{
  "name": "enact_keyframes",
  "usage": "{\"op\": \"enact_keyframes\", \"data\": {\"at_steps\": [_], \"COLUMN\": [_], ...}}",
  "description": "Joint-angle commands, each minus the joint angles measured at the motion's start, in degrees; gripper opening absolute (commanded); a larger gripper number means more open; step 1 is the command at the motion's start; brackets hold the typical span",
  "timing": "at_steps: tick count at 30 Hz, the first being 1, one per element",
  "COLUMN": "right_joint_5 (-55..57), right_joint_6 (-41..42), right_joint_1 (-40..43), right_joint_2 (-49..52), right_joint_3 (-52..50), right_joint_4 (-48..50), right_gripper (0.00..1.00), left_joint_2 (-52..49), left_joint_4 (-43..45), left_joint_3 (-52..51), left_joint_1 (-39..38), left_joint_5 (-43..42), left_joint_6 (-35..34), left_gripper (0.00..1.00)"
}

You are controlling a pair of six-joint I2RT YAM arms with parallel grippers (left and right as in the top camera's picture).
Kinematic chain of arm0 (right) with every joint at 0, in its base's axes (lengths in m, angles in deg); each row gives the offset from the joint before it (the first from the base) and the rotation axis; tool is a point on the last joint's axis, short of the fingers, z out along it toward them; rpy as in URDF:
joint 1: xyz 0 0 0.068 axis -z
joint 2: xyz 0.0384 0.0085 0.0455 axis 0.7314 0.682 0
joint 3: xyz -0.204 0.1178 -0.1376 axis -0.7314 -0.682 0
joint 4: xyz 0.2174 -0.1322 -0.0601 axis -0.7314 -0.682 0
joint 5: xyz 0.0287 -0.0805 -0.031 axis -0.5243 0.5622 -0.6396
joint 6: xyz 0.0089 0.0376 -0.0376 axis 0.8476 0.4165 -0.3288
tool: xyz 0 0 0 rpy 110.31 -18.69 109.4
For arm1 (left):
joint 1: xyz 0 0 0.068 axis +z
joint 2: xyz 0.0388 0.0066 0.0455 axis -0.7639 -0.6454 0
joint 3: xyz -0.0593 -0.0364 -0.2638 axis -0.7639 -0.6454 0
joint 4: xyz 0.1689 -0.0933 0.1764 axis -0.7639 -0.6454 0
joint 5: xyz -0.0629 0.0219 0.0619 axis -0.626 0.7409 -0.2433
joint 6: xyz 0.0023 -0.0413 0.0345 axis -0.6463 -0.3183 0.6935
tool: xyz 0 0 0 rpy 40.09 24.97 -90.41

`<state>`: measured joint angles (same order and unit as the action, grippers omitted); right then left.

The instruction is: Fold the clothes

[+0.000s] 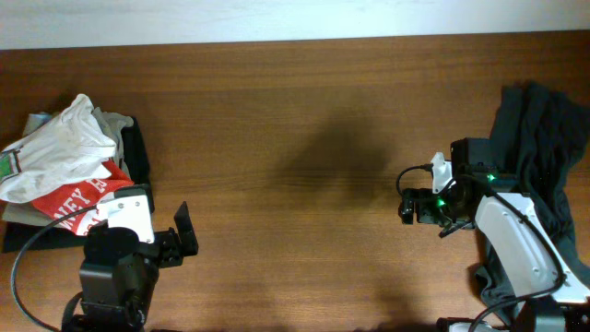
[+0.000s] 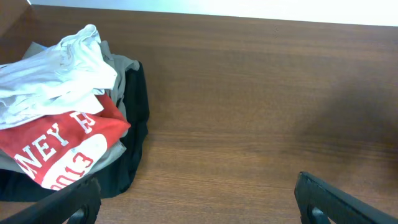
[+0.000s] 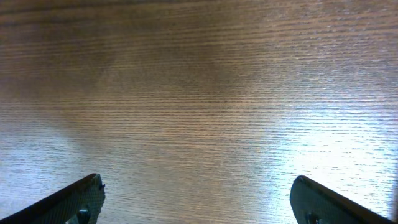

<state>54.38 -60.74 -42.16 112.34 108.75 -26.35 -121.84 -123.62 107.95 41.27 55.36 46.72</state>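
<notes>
A pile of clothes (image 1: 69, 166) lies at the table's left edge: a white garment (image 2: 56, 68) on top, a red shirt with white letters (image 2: 59, 146) under it, grey and black cloth below. A dark garment (image 1: 544, 138) lies crumpled at the right edge, partly under the right arm. My left gripper (image 1: 184, 242) is open and empty, just right of the pile; its fingers frame bare wood in the left wrist view (image 2: 199, 205). My right gripper (image 1: 406, 205) is open and empty over bare wood (image 3: 196, 202), left of the dark garment.
The brown wooden table (image 1: 304, 138) stretches between the two arms. Its far edge meets a white wall at the top of the overhead view. A black cable (image 1: 28, 267) loops by the left arm's base.
</notes>
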Motion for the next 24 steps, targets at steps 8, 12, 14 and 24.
{"op": "enact_keyframes", "data": {"at_steps": [8, 12, 14, 24], "right_joint_5": [3.3, 3.2, 3.5, 9.4], "right_joint_6": [-0.2, -4.6, -4.7, -13.4], "right_joint_1": [0.0, -3.5, -3.4, -4.8], "right_joint_2": [-28.7, -43.5, -55.1, -80.7], "right_joint_3": [-0.9, -13.9, -28.2, -49.5], "right_joint_4": [7.3, 28.2, 44.5, 44.2], "right_gripper": [0.99, 0.99, 0.98, 0.98], "left_joint_2": [0.1, 0.1, 0.1, 0.1], "left_joint_4": [0.0, 0.0, 0.0, -0.1], "left_joint_3": [-0.5, -0.5, -0.5, -0.5], "left_joint_1": [0.1, 0.1, 0.1, 0.1], "left_joint_5": [0.4, 0.4, 0.4, 0.4], "left_joint_6": [-0.7, -0.7, -0.7, -0.7], "left_gripper": [0.99, 0.99, 0.99, 0.99]}}
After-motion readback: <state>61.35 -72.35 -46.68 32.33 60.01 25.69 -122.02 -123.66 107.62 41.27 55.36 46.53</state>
